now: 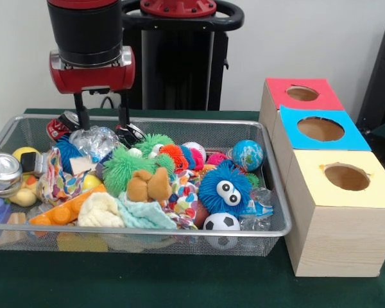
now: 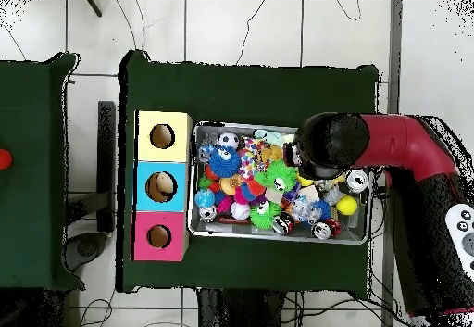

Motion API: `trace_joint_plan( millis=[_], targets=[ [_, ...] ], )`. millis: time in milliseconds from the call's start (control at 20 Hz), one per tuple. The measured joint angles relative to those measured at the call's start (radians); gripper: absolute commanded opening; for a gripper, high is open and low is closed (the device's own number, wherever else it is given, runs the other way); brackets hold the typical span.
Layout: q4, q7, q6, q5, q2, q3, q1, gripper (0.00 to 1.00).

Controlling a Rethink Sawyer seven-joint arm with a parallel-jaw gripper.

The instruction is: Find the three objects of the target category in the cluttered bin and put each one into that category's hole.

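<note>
Wire-mesh bin (image 1: 269, 192): rectangular, silver metal, on a green cloth tabletop (image 1: 179, 282); packed with small toys.

Gripper (image 1: 102, 119): black cylinder wrist with a red collar; two thin black fingers (image 1: 83, 112) hang spread apart, tips just above the clutter at the bin's far left part. They pinch nothing.

Directly beneath the fingers: a clear crinkled plastic ball (image 1: 96, 140), glossy and lumpy. Beside the fingers on either side: two crushed drink cans, one red (image 1: 59, 125), one dark (image 1: 131, 133).

Nearer the camera from the fingers: a green spiky rubber ball (image 1: 123, 168), a tan plush piece (image 1: 149, 185), an orange ridged plastic strip (image 1: 61, 212), and cream and mint folded cloths (image 1: 125, 213).

To the picture's right of the fingers: an orange fuzzy ball (image 1: 174, 154), a blue spiky ball with googly eyes (image 1: 224, 187), a globe-printed ball (image 1: 248, 154), and a smooth black-and-white soccer ball (image 1: 221, 222) at the near wall.

To the picture's left of the fingers: a shiny round metal tin (image 1: 3, 172) and a yellow ball (image 1: 24, 153).

Sorting boxes: three pale wooden cubes in a row right up against the bin's right side, each with a round hole on top; tops are red (image 1: 301, 94), blue (image 1: 319, 129) and yellow (image 1: 346, 178).

Which category is the target cannot be told; the balls lie throughout the bin.
</note>
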Motion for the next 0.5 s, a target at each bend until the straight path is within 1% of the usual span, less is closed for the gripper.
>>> trace_joint_plan(
  millis=[100, 250, 300, 400, 450, 500],
  targets=[
    [0.003, 0.0, -0.024, 0.018, 0.0, 0.002, -0.004, 1.0],
    [0.014, 0.0, -0.088, 0.044, -0.001, 0.01, -0.015, 1.0],
    [0.021, 0.0, -0.152, 0.064, -0.001, 0.014, -0.025, 1.0],
    [0.023, 0.0, -0.18, 0.071, -0.001, 0.016, -0.03, 1.0],
    [0.026, 0.0, -0.242, 0.083, -0.001, 0.02, -0.04, 1.0],
    [0.027, 0.0, -0.27, 0.088, 0.0, 0.023, -0.044, 1.0]
  ],
)
